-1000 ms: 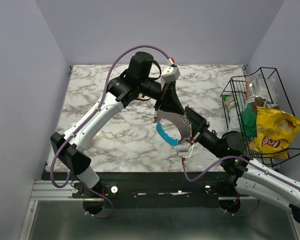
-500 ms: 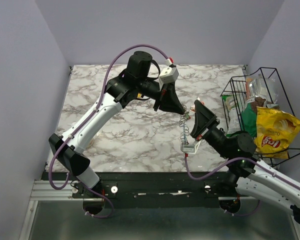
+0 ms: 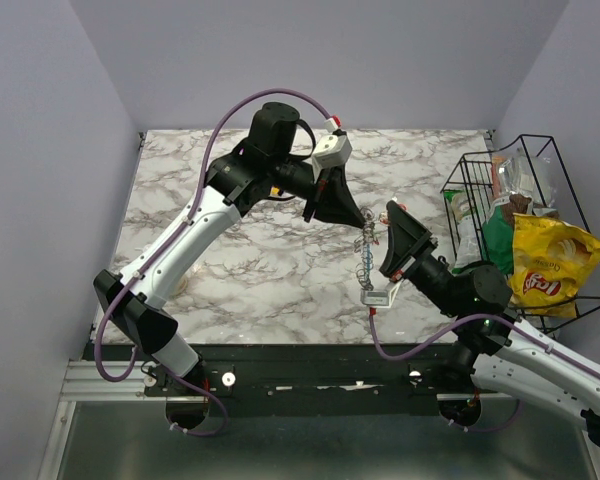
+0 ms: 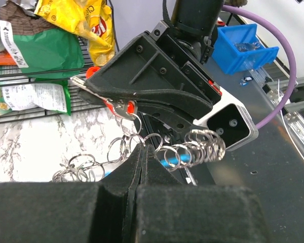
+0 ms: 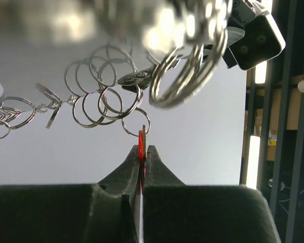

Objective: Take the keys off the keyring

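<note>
keys (image 5: 140, 142) | red one in right gripper (image 3: 388, 212) | ring chain (image 3: 365, 255) dangling | wire basket (image 3: 528, 138) near

**Keys.** One red-headed key (image 5: 140, 137) is standing edge-on, pinched between the closed fingers of the right tool (image 5: 143, 150). Its small ring is linking upward, toward 12 o'clock, into a chain of silver split rings (image 5: 99, 104). No other key heads are making themselves out.

**Keyring.** Only a bright blue sliver (image 4: 166, 162) is showing behind the coiled rings. From above, the chain is hanging clear of the tabletop (image 3: 230, 270), running toward 6 o'clock from the tool tips.
</note>
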